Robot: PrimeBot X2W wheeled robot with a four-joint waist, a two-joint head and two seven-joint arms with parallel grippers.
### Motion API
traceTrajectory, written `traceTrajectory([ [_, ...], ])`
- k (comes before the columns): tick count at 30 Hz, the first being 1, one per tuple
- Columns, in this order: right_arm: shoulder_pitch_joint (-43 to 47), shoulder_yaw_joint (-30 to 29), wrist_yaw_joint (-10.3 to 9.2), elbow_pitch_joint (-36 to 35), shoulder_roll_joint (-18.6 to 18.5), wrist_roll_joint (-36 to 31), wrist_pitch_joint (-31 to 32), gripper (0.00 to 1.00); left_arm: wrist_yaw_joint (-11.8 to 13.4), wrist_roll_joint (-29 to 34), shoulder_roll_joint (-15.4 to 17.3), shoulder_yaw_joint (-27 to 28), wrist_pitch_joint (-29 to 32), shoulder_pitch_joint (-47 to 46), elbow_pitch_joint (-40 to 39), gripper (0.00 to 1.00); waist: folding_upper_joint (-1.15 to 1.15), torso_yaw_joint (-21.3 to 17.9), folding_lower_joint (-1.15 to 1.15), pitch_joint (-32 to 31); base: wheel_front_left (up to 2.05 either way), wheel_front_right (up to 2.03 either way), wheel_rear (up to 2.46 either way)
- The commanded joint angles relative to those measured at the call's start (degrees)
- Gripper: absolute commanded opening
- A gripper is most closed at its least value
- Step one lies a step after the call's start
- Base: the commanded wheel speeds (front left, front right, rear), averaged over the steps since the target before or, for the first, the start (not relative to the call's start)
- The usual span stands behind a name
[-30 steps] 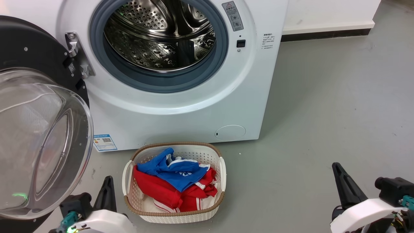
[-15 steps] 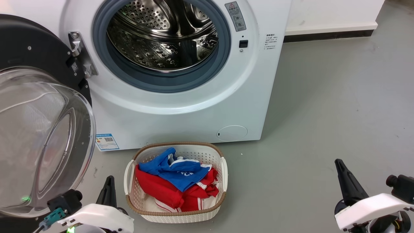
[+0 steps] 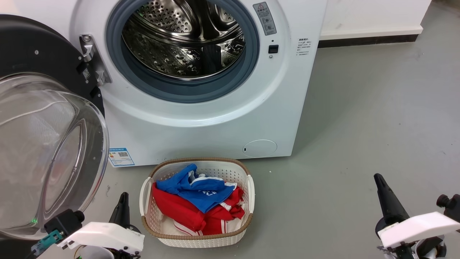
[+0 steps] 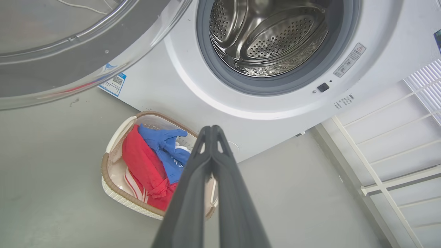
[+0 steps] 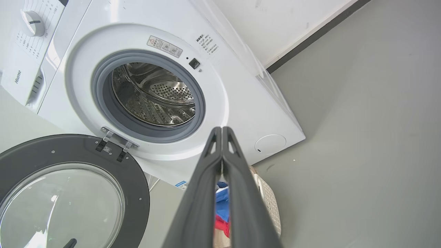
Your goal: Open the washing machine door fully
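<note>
Washing machine door [image 3: 43, 151] swung wide left of the washing machine [image 3: 201, 122], left pincer [image 4: 211, 131] pressed together, right pincer [image 5: 222, 130] pressed together, both empty, laundry basket [image 3: 248, 187] between them.

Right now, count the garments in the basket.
2 visible in the basket: a blue garment on top, toward the back, and a red garment under it. More may lie hidden beneath.

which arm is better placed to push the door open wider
Left, most likely. The left gripper, shut, sits right beside the lower edge of the door, with nothing between them. The right gripper, also shut, is across the floor beyond the basket.
</note>
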Motion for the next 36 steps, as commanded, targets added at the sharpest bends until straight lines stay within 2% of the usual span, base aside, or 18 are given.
traceTrajectory([
  [1,-1.48,-0.36,0.01,-0.26,0.08,1.96,0.27,0.0,-0.72,-1.61,0.01,0.81,0.31,-1.7,-0.44,0.0,0.0,0.05,0.0,-0.01,0.0,0.0,0.0],
  [36,-3.75,-2.39,0.01,2.9,1.56,24.24,2.38,0.0,-7.19,-20.83,-4.25,6.83,5.56,-3.37,0.9,0.0,0.0,1.24,0.0,-0.18,0.0,0.0,0.0],
])
